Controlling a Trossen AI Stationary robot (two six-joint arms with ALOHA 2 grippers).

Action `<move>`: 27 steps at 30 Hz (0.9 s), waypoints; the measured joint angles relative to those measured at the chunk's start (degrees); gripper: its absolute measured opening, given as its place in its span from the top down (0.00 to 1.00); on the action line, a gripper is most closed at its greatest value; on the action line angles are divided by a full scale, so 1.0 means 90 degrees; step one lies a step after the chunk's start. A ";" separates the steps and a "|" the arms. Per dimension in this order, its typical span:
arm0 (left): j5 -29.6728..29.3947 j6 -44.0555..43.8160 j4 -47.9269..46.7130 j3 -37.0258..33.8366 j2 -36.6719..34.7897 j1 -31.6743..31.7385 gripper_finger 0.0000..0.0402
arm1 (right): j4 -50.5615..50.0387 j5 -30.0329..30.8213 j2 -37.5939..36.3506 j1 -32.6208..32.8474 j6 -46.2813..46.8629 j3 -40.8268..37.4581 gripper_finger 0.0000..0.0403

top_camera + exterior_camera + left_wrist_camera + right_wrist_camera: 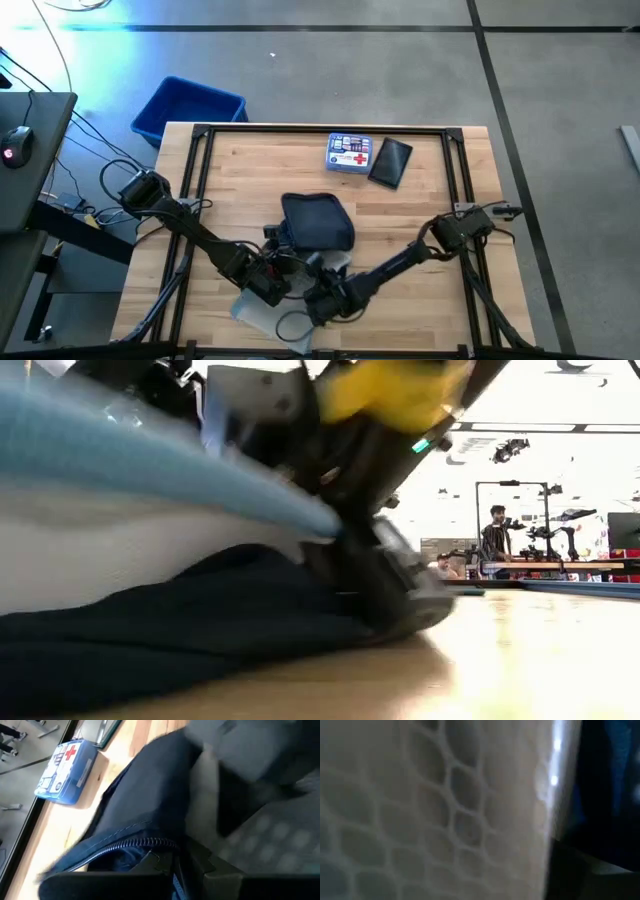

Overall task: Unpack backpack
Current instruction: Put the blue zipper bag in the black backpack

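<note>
Backpack (318, 221) first: from above, we see it lying mid-table on the wooden table (420, 215), with a first-aid box (348, 153) and a black tablet (390, 162) already out near the far edge, so unpacking looks partly done. The left gripper (270, 285) and right gripper (325, 300) crowd its near edge over a pale padded item (262, 315). A blue bin (185, 108) sits on the floor. Low down, we see dark fabric and people at distant benches. The left wrist view shows jaws pressed together at the zipper (135, 845). On the right, honeycomb padding fills the view; we cannot tell its jaws' state.
</note>
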 joint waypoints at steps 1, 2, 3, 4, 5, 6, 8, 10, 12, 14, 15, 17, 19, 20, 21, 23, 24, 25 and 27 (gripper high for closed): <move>0.0008 0.0064 0.0025 0.0000 0.0000 0.0000 1.00 | 0.0110 0.0004 0.0006 -0.0059 -0.0001 -0.0001 0.54; 0.0019 0.0099 0.0051 0.0000 0.0000 -0.0002 1.00 | 0.0257 -0.0002 0.0006 -0.0109 0.0001 -0.0002 0.61; 0.0033 0.0135 0.0051 0.0000 0.0000 -0.0010 1.00 | 0.0432 0.0016 0.0006 -0.0146 0.0002 -0.0002 0.68; 0.0041 0.0141 0.0041 0.0000 0.0000 -0.0024 1.00 | 0.0584 0.0093 0.0005 -0.0176 0.0007 -0.0002 0.76; 0.0040 0.0147 0.0042 0.0000 0.0000 -0.0031 1.00 | 0.0670 0.0165 0.0003 -0.0202 -0.0027 0.0000 0.85; 0.0038 0.0168 0.0047 0.0000 0.0000 -0.0047 1.00 | 0.0710 0.0291 0.0001 -0.0205 -0.0100 0.0000 0.92; 0.0036 0.0276 0.0049 0.0000 0.0000 -0.0076 1.00 | 0.0798 0.0652 0.0003 -0.0198 -0.0214 -0.0005 0.97; 0.0035 0.0314 0.0042 0.0000 0.0000 -0.0085 1.00 | 0.0859 0.1117 0.0003 -0.0148 -0.0271 -0.0005 0.99; 0.0033 0.0314 0.0044 0.0000 0.0000 -0.0092 1.00 | 0.0883 0.1672 -0.0006 -0.0038 -0.0431 -0.0005 1.00; 0.0044 0.0319 0.0051 0.0000 0.0000 -0.0097 1.00 | 0.0980 0.1923 -0.0018 0.0052 -0.0552 -0.0005 1.00; 0.0069 0.0321 0.0056 0.0000 0.0000 -0.0099 1.00 | 0.1037 0.1965 -0.0022 0.0095 -0.0557 -0.0005 1.00; 0.0223 0.0396 0.0094 0.0000 0.0000 -0.0118 1.00 | 0.1052 0.1981 -0.0031 0.0164 -0.0560 -0.0005 1.00; 0.0427 0.0507 0.0168 0.0000 -0.0006 -0.0160 1.00 | 0.1065 0.1981 -0.0031 0.0201 -0.0586 -0.0005 1.00; 0.0530 0.0592 0.0256 0.0000 -0.0026 -0.0190 1.00 | 0.1115 0.1985 -0.0031 0.0205 -0.0613 -0.0005 1.00; 0.0622 0.0679 0.0401 0.0000 -0.0053 -0.0222 1.00 | 0.1199 0.1996 -0.0031 0.0205 -0.0671 -0.0005 1.00; 0.0896 0.1026 0.0768 -0.0001 -0.0175 -0.0306 1.00 | 0.1400 0.1903 -0.0033 0.0188 -0.0811 -0.0005 1.00; 0.1045 0.1243 0.1019 -0.0002 -0.0243 -0.0358 1.00 | 0.1500 0.1738 -0.0035 0.0162 -0.0893 -0.0005 1.00; 0.1179 0.1464 0.1242 -0.0002 -0.0314 -0.0423 1.00 | 0.1615 0.1512 -0.0038 0.0122 -0.0933 -0.0005 1.00; 0.1349 0.1797 0.1343 -0.0024 -0.0443 -0.0540 1.00 | 0.1859 0.1201 -0.0038 0.0043 -0.1087 -0.0005 1.00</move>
